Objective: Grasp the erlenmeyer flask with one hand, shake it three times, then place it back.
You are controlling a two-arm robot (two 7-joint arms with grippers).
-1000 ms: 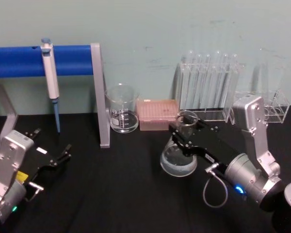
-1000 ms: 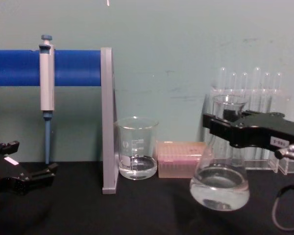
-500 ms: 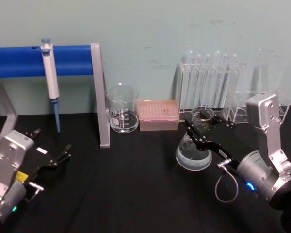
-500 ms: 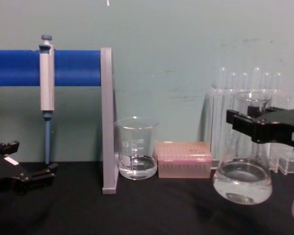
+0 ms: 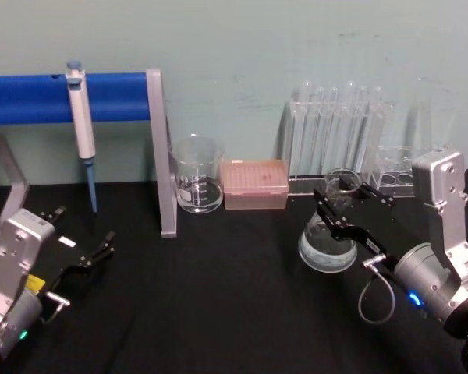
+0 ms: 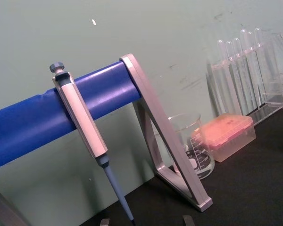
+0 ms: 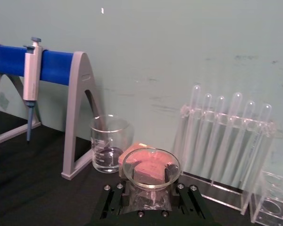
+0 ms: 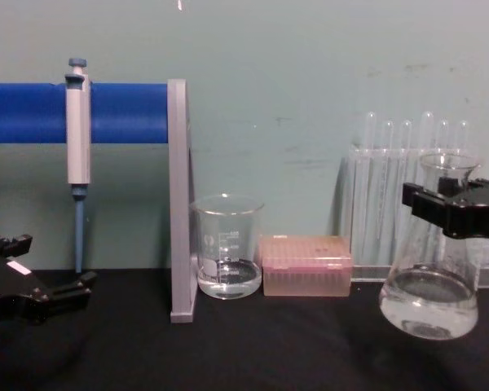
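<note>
The erlenmeyer flask is clear glass with a little clear liquid in its wide base. My right gripper is shut on its neck just below the flared rim, at the table's right side. In the chest view the black jaws clamp the neck from the right edge. The flask leans slightly; I cannot tell whether its base touches the black table. My left gripper rests open and idle at the near left.
A glass beaker and a pink tip box stand at the back centre. The test tube rack and a small clear rack are right behind the flask. A pipette hangs on the blue stand at the left.
The right gripper has carried the flask steadily to the right, from beside the tip box to in front of the test tube rack. The left arm has stayed still.
</note>
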